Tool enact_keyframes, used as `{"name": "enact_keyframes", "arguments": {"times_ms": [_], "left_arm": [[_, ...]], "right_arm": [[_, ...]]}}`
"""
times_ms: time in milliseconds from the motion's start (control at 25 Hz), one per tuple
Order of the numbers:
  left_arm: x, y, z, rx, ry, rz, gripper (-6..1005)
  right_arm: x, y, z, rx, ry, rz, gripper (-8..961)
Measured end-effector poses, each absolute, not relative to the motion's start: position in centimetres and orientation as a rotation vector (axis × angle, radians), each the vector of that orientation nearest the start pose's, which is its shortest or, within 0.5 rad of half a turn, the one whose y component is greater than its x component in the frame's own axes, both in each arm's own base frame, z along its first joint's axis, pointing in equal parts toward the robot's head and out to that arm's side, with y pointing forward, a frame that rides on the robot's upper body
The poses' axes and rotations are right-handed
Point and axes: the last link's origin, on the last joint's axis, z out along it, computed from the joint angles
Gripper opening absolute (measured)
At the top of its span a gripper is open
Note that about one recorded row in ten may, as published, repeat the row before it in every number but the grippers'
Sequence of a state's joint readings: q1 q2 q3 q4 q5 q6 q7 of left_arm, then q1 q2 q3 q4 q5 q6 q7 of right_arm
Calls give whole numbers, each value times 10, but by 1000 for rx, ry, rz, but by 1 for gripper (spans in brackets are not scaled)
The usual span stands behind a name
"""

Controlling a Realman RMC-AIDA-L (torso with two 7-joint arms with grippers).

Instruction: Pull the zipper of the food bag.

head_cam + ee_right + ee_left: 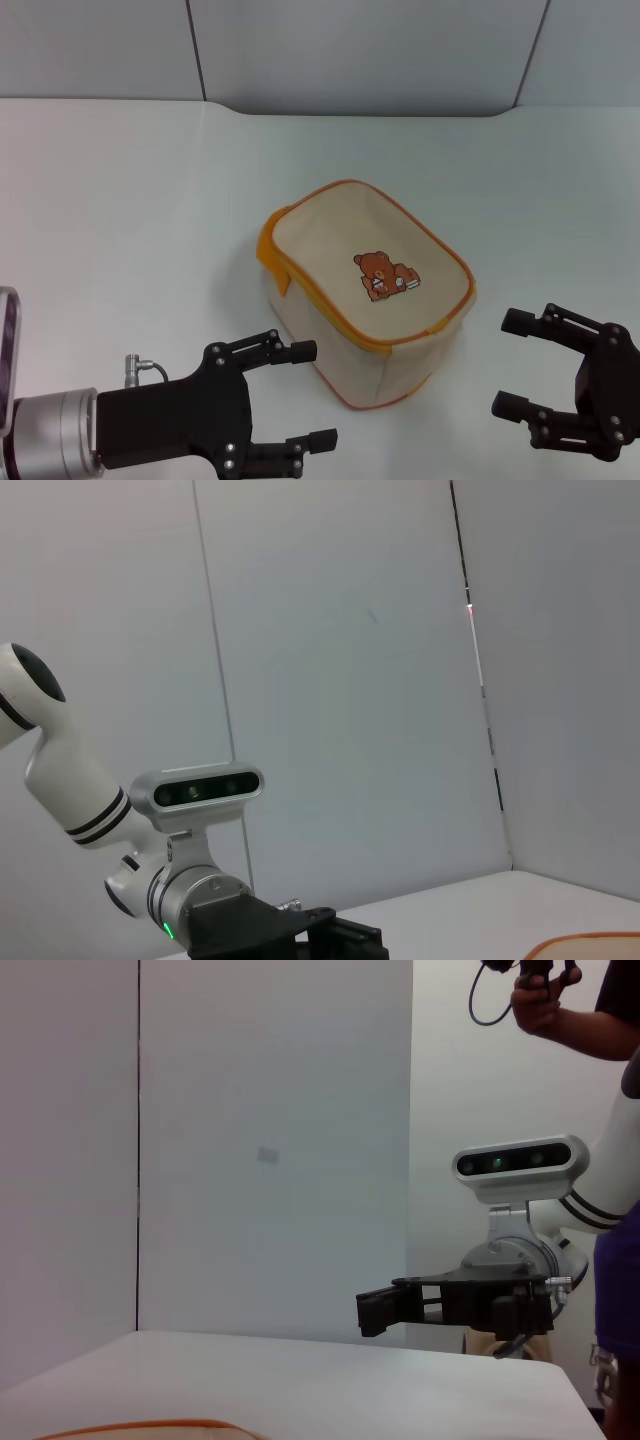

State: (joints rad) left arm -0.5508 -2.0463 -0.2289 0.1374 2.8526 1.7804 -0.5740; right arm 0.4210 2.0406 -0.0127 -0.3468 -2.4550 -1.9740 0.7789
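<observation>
On table (120,200) – food bag (370,285) | left gripper (305,395), right gripper (515,365) spread, flanking it

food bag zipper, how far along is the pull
The food bag sits on the white table with its orange-trimmed lid lying flat. The zipper track can't be read, so it may be shut before opening or already closed. In hand: nothing. The left hand and right hand are both open, flanking the bag without touching it.

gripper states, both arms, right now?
Left gripper: open, holding nothing, just short of the food bag on its near left.
Right gripper: open, holding nothing, to the bag's right, clear of it.
</observation>
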Motion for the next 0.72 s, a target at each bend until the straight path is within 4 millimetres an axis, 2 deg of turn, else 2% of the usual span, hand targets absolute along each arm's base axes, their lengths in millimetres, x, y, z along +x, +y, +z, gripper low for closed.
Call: {"name": "enact_keyframes", "arguments": {"times_ms": [720], "left_arm": [[-271,244,-53,-2768,-123,-1063,822]], "right_arm": [[298,230,-1,-2629,323,1124,841]]}}
